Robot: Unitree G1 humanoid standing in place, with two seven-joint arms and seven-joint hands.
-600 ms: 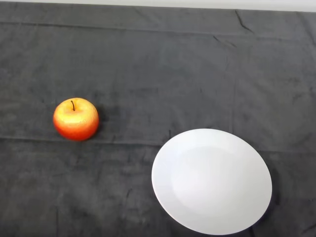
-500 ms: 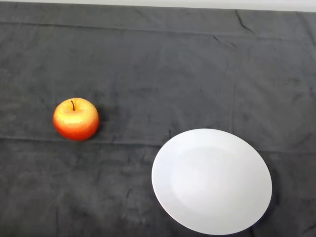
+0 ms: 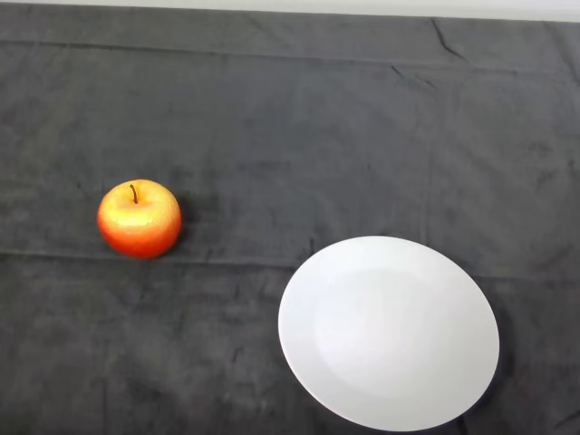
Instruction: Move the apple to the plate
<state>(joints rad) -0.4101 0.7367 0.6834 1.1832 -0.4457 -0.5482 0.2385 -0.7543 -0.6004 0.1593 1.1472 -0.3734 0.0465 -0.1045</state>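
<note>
Here we are at the counter, draped all over in a dark grey cloth with soft creases and fold lines running across it. Over on the robot's left sits the apple, upright on the cloth, red around its lower half and glowing yellow up top, with a short dark stem poking straight up from the dimple. It throws a small shadow to its right side. Nothing is touching it, folks, it stands entirely on its own.

Now swing across to the lower right and there's the plate, plain white, round, lying flat on the cloth with nothing on it. Its near rim runs right down to the bottom edge of the view. The apple and the plate are well apart, with a stretch of bare cloth between them, and the apple lies farther back on the counter than the plate's middle.

As for the hand, I can't tell you a thing: no part of the arm shows anywhere in this view, so how it's set is anybody's guess and I won't make one.

A pale strip runs along the far edge beyond the cloth.
</note>
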